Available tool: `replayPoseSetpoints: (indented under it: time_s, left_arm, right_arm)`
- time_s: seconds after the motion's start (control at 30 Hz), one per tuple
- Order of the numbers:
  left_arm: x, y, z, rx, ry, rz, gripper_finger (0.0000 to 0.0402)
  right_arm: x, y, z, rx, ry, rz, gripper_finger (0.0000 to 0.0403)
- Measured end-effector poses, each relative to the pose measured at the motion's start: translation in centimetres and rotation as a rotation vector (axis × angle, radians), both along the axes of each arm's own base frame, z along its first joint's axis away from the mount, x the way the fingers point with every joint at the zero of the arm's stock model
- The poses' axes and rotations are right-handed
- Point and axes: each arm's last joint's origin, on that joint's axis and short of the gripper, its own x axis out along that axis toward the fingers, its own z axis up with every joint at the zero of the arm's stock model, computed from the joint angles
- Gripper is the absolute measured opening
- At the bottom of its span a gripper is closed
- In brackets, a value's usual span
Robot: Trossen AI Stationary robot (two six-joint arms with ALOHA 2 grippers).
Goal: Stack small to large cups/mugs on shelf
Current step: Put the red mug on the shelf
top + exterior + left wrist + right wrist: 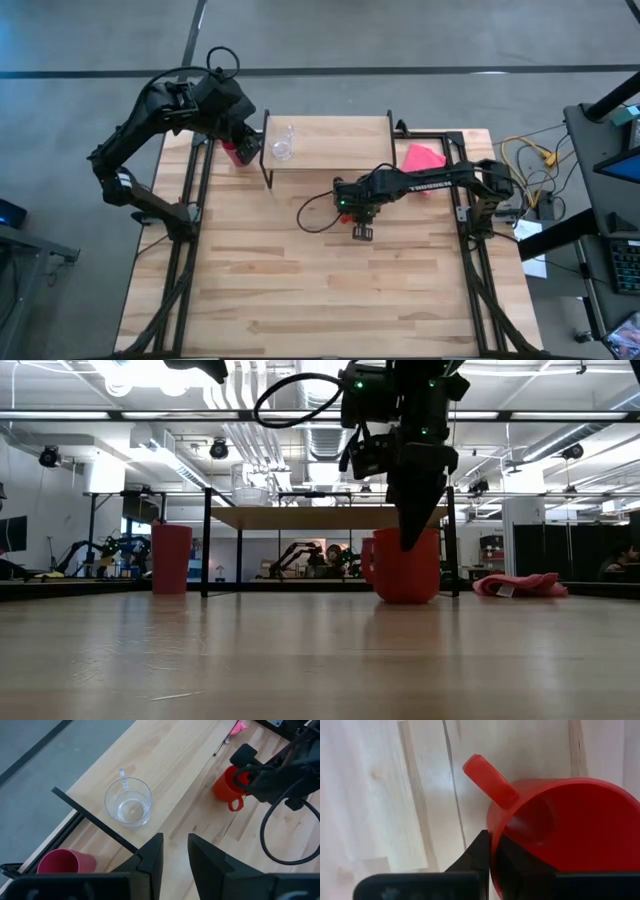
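At the far left of the worktop (330, 290), the pink tumbler (232, 152) is standing just left of the shelf (330, 150), where the clear glass (282, 144) is already sitting. The left hand (175, 851) is hovering above them, fingers narrowly parted and empty. Just in front of the shelf, the right hand (492, 851) is pinching the red mug (405, 565) by its rim, one finger inside. Such a thin rim grip could let the mug swing or slip during lifting. The legible writing "TROSSEN" is showing on the right arm.
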Motion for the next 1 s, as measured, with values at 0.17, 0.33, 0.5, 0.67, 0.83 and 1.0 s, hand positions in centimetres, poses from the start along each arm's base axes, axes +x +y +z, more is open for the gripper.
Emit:
replayPoseSetpoints:
  time_s: [0.17, 0.33, 0.5, 0.67, 0.83, 1.0]
  left_arm:
    - [0.0, 0.0, 0.0, 0.000, 0.000, 0.000, 0.0075]
    - [0.0, 0.0, 0.0, 0.000, 0.000, 0.000, 0.0075]
    - [0.0, 0.0, 0.0, 0.000, 0.000, 0.000, 0.0075]
    - [0.1, 0.0, 0.0, 0.002, -0.005, 0.000, 0.0075]
    - [0.1, 0.1, 0.1, 0.002, -0.016, 0.006, 0.0075]
    - [0.1, 0.1, 0.1, 0.001, -0.017, 0.007, 0.0075]
  right_arm:
    - [-0.1, 0.6, 5.0, 0.028, -0.069, -0.006, 0.0010]
    - [0.0, 1.1, 11.6, 0.030, -0.209, 0.006, 0.0009]
    - [-0.4, 1.0, 17.6, -0.025, -0.363, 0.041, 0.0009]
    - [-0.5, 0.4, 21.0, -0.136, -0.446, 0.037, 0.0009]
    - [0.3, -1.5, 21.8, -0.232, -0.452, 0.006, 0.0009]
    - [1.6, -4.4, 21.0, -0.250, -0.433, -0.061, 0.0009]
